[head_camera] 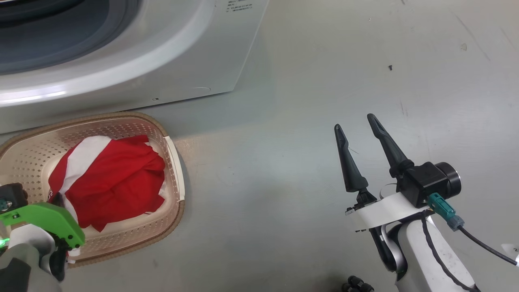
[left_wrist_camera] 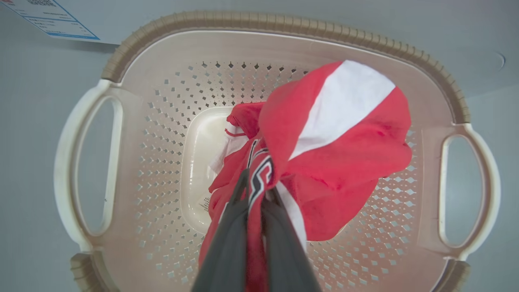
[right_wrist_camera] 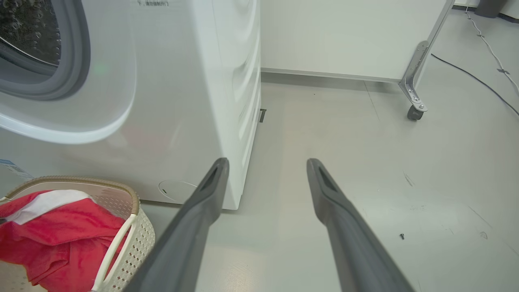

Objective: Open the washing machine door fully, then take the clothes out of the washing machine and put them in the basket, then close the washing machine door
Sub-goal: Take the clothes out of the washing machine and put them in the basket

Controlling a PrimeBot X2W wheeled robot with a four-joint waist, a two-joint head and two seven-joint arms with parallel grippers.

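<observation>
Left gripper was clamped on a fold of the clothes, fingers aimed at a slant down into the basket. The red bundle sagged directly below them, inside the rim on every side. Judged that a plain release would drop it in. Basket stood just before the washing machine. Right gripper was spread wide, empty, well apart over the floor.

L jaws tight on red clothes over cream basket, blue-edged label top-left
</observation>
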